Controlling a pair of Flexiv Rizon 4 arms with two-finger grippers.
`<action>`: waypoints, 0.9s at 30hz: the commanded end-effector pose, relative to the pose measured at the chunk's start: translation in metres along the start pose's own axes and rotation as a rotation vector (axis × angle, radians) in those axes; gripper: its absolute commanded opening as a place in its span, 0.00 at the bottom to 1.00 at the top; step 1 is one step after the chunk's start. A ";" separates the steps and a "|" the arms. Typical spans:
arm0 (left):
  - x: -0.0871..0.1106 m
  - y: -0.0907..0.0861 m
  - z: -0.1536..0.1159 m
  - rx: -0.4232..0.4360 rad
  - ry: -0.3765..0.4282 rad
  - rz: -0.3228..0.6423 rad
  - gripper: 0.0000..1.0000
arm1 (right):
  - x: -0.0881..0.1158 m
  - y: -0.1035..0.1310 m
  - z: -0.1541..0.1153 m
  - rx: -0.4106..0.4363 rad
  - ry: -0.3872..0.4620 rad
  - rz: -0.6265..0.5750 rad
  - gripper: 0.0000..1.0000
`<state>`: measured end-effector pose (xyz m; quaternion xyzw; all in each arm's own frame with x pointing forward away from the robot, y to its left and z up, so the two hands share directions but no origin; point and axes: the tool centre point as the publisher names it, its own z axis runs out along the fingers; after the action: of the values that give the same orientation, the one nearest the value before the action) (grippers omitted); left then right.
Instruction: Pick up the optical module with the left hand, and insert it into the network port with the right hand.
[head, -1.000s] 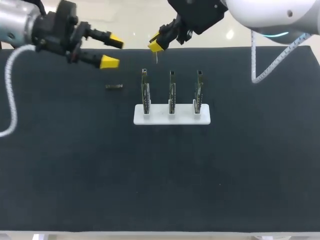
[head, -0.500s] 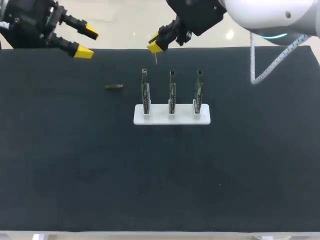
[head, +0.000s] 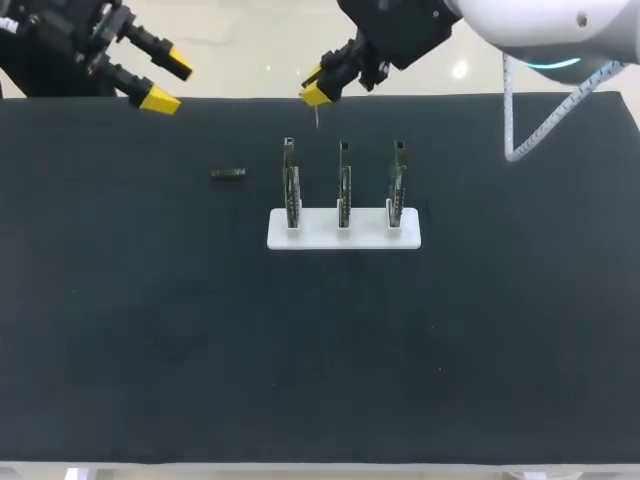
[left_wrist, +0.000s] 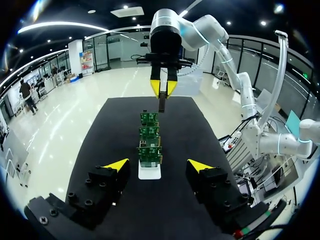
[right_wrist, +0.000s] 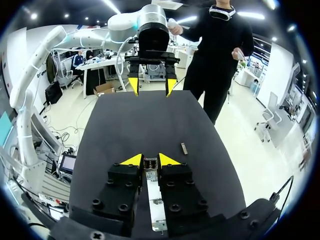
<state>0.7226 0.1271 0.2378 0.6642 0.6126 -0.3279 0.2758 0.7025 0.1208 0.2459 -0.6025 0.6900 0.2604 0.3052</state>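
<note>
My right gripper (head: 315, 90) hangs above the table's far edge, behind the left board, shut on a thin optical module (head: 317, 115) that points down. In the right wrist view the module (right_wrist: 150, 164) sits between the yellow tips of that gripper (right_wrist: 150, 161). A second small module (head: 228, 173) lies flat on the black mat, left of the boards. My left gripper (head: 170, 81) is open and holds nothing, high over the far left corner. In the left wrist view its tips (left_wrist: 158, 165) stand wide apart, facing the boards (left_wrist: 149, 145) and the right gripper (left_wrist: 163, 89).
A white base (head: 344, 230) in the middle of the mat carries three upright circuit boards (head: 344, 185) in a row. The black mat (head: 320, 350) covers the whole table. A white cable (head: 530, 120) hangs from my right arm at the far right.
My left arm has drawn back up and to the left, off the table's far edge, still open. The right gripper with its module has barely moved.
</note>
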 end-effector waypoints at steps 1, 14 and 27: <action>0.000 0.003 0.000 0.009 0.004 0.000 1.00 | 0.005 -0.012 0.000 -0.017 -0.003 -0.015 0.00; 0.000 0.003 0.000 0.009 0.004 0.000 1.00 | 0.026 -0.036 0.005 -0.044 -0.019 -0.062 0.00; 0.000 0.003 0.000 0.009 0.004 0.000 1.00 | 0.045 -0.048 0.009 -0.072 -0.026 -0.110 0.00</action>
<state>0.7257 0.1274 0.2378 0.6658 0.6108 -0.3303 0.2730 0.7427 0.0913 0.2088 -0.6455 0.6445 0.2710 0.3073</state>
